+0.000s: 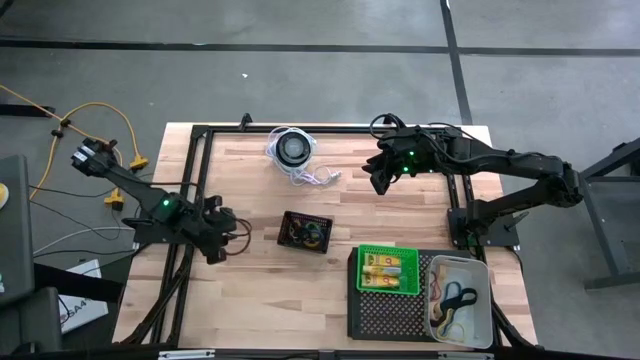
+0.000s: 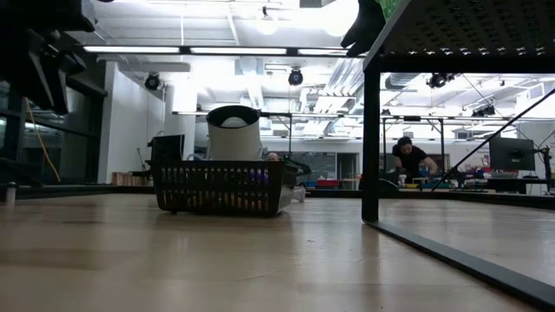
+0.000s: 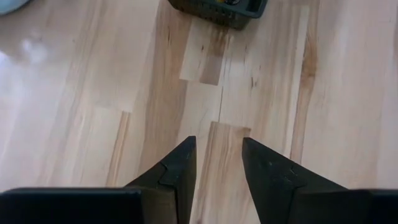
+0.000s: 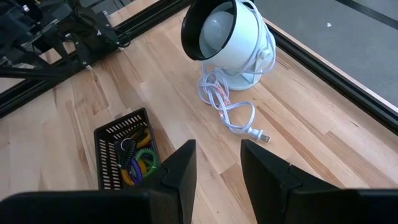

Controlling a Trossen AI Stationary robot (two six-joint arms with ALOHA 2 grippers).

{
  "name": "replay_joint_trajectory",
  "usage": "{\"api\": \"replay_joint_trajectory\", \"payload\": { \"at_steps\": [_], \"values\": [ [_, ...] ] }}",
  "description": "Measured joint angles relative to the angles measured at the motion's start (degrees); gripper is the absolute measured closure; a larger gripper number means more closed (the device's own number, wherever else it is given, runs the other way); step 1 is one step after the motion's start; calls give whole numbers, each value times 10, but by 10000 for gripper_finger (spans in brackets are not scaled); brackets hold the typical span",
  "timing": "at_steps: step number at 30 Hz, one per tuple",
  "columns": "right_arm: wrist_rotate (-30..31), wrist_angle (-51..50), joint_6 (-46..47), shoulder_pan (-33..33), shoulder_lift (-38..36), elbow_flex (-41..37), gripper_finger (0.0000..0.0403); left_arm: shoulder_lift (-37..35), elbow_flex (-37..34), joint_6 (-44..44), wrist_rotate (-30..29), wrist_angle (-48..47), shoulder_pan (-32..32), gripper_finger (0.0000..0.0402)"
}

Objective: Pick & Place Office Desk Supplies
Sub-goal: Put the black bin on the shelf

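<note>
A small black mesh basket (image 1: 306, 231) stands mid-table on the wood, holding loose office supplies: green, yellow and dark loops (image 4: 138, 160). My left gripper (image 1: 225, 240) hovers left of the basket, open over bare wood (image 3: 217, 140); the basket's edge (image 3: 217, 7) shows beyond its fingers. My right gripper (image 1: 380, 180) hangs open above the table's far right part, its fingers (image 4: 217, 144) aimed between the basket (image 4: 124, 155) and a white lamp. Nothing is between either pair of fingers.
A white round lamp (image 1: 292, 149) with its coiled white cord (image 4: 230, 115) sits at the far middle. Near right, a black perforated tray (image 1: 395, 315) carries a green basket with yellow packets (image 1: 387, 268) and a white bin with loops (image 1: 458, 298).
</note>
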Motion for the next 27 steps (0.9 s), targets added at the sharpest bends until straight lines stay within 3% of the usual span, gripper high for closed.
{"api": "replay_joint_trajectory", "payload": {
  "at_steps": [27],
  "values": [
    [9,32,12,0,0,0,290,3,-1,0,4,18,5,277]
  ]
}}
